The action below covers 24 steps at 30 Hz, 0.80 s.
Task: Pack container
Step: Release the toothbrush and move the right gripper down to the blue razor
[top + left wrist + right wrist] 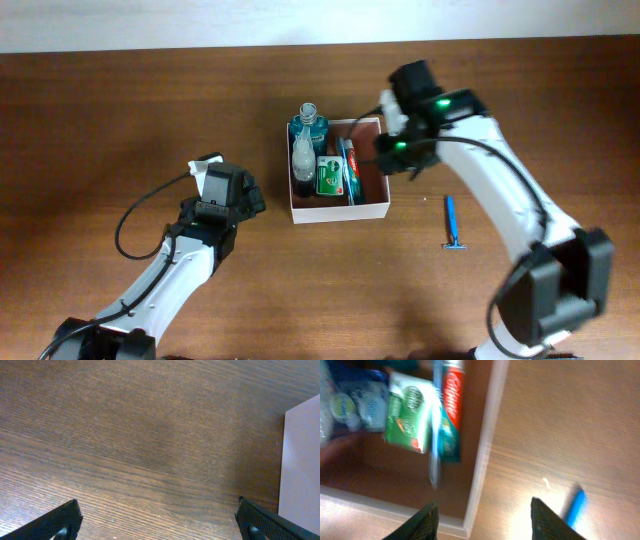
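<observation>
Nearest on the table (100, 120), right side: blue razor (452, 225) lying flat, handle pointing far, well apart from the container (340, 212) and right of it. In the right wrist view it's a blurred blue streak (575, 507) on bare wood.

L gripper (248, 195) sits left of the container, near its near-left corner, not touching. Wrist view: both fingers (62, 522) spread wide, nothing between, only wood under the L gripper (160, 527); a pale container wall (302, 460) shows at the right edge.

Container is mid-table, slightly right of centre, white walls, reddish-brown inside.

R gripper (388, 160) hangs over the container's right wall. Wrist view: R gripper (487, 525) fingers (422, 522) spread apart, empty, straddling the white wall (485, 450) near a corner.

Inside, right of the middle: toothpaste tube (350, 170), red and teal (452, 405). Just left of it a green box (328, 175) (410, 420), w/ a thin blue-white stick (435, 445) lying along the box's edge; blurred, prob. a toothbrush, can't tell for sure. Left side: clear bottle (302, 155). Far-left corner: teal bottle (310, 125), upright, top poking past the far wall.
</observation>
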Tool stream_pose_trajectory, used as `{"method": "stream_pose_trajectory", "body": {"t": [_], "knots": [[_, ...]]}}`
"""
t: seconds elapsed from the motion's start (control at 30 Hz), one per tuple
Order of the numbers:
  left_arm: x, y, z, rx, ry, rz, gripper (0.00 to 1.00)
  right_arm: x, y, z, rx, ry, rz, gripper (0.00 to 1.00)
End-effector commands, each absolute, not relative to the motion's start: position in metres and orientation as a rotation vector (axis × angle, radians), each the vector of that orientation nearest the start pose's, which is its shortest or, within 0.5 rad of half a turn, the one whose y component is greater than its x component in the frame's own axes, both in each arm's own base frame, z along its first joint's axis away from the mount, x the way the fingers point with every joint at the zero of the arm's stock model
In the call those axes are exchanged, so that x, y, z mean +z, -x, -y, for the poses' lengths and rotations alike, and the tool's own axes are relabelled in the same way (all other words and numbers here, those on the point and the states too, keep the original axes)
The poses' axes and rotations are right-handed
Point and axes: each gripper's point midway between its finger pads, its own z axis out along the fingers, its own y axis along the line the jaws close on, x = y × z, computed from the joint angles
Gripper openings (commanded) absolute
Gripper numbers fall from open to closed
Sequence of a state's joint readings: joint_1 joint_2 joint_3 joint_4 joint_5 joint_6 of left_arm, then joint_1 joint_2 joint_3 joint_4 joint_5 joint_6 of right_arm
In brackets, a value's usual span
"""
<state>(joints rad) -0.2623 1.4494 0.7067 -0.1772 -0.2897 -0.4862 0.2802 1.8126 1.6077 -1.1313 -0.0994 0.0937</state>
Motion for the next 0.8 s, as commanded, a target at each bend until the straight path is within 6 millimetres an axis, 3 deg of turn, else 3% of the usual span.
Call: {"method": "stream_pose_trajectory", "body": {"t": [0.0, 0.17, 0.33, 0.47, 0.6, 0.77], "knots": [[0.065, -0.355, 0.04, 0.062, 0.377, -2.404, 0.99, 0.162, -0.36, -0.092, 0.156, 0.197, -2.923, 0.52], [0.065, -0.355, 0.04, 0.062, 0.377, -2.404, 0.99, 0.148, -0.342, -0.056, 0.113, 0.066, -3.035, 0.52], [0.065, -0.355, 0.04, 0.062, 0.377, -2.404, 0.99, 0.108, -0.325, -0.024, 0.087, -0.093, -3.115, 0.52], [0.065, -0.355, 0.04, 0.062, 0.377, -2.404, 0.99, 0.074, -0.31, -0.01, 0.085, -0.185, -3.154, 0.52], [0.065, -0.355, 0.04, 0.062, 0.377, -2.405, 0.99, 0.048, -0.303, -0.006, 0.055, -0.171, -3.155, 0.56], [0.065, -0.355, 0.04, 0.062, 0.377, -2.404, 0.99, 0.03, -0.302, 0.001, -0.02, -0.158, -3.131, 0.56]]}}
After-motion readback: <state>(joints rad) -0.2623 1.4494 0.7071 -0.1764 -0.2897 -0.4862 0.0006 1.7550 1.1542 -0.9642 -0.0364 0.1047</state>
